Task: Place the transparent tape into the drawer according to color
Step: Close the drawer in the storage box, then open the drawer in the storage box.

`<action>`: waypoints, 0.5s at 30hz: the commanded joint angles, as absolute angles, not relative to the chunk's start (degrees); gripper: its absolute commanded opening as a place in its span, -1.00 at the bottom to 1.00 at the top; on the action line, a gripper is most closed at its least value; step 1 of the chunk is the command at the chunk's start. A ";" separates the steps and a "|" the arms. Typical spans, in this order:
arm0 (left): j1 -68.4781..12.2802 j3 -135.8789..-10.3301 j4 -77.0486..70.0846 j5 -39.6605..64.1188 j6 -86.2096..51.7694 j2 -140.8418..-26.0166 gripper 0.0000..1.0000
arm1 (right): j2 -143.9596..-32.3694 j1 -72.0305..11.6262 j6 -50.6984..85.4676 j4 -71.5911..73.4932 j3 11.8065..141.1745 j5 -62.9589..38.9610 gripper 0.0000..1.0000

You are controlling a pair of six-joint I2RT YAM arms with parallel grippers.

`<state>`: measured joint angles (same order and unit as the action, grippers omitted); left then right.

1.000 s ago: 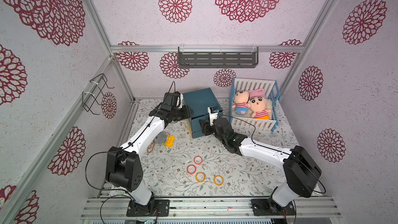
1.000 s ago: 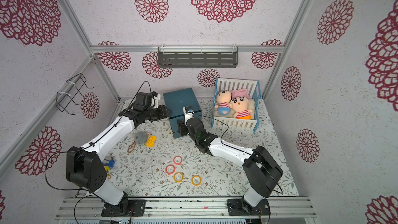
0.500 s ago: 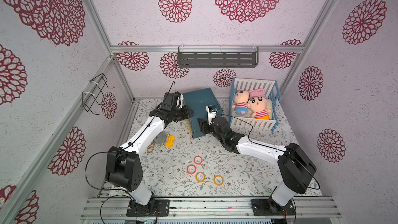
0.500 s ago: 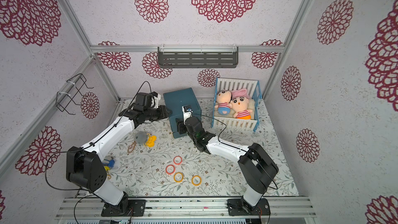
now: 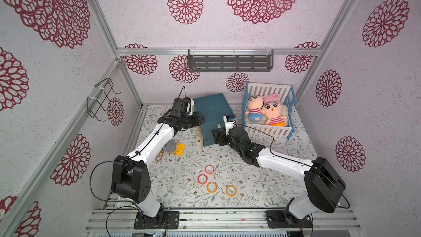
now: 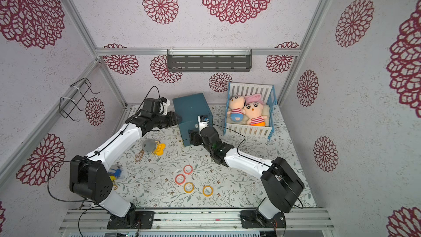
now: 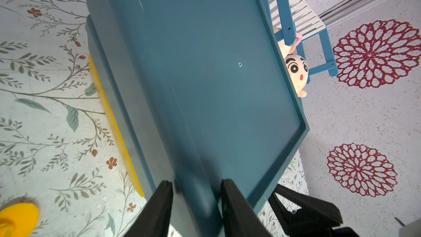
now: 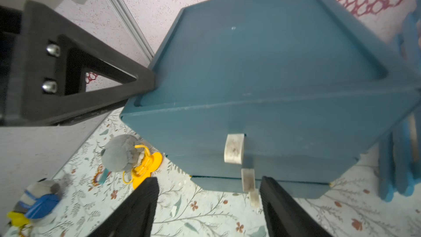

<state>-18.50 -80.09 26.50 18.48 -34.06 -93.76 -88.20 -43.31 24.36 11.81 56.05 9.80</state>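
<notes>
Four rings of the transparent tape lie loose on the bench (image 5: pixel 262 185), near its front edge and well apart from both arms. The two red-orange rings (image 5: pixel 209 169) sit close together, and the two yellow rings (image 5: pixel 211 187) are just in front of them, nearer the rail. All four lie flat and none touches another.

At the back of the bench stands the teal drawer cabinet (image 5: pixel 213 110). The left arm reaches to its left side. In the left wrist view the left end effector (image 7: pixel 196 182) is clamped on the cabinet's raised top rim, with one finger inside the rim and one outside. A yellow strip (image 7: pixel 109 115) runs along the cabinet's foot on that side.

The right arm comes in from the front. The right end effector (image 8: pixel 208 178) faces the cabinet's front with its fingers spread wide and nothing between them gripped. Three pale pull tabs (image 8: pixel 233 148) run down the front, and the lower two fall in the gap between the fingers, nearer one finger than the other. From that blurred, close view we cannot say whether a fingertip touches the front.

Left of the cabinet a grey and yellow toy (image 5: pixel 175 148) lies on the bench. To its right is a blue-and-white crib (image 5: pixel 268 131) holding two plush dolls (image 5: pixel 273 112).
</notes>
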 commanded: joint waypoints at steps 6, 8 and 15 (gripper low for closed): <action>-19.07 -79.28 26.98 18.37 -33.10 -92.02 -0.17 | -84.79 -38.92 41.37 20.04 47.00 -4.39 0.56; -19.07 -79.41 27.16 18.46 -32.94 -92.02 -0.17 | -85.62 -38.04 44.11 23.09 45.70 -6.50 0.56; -19.07 -79.32 27.69 18.28 -32.40 -91.41 -0.18 | -90.26 -36.44 51.85 32.91 43.86 -11.08 0.46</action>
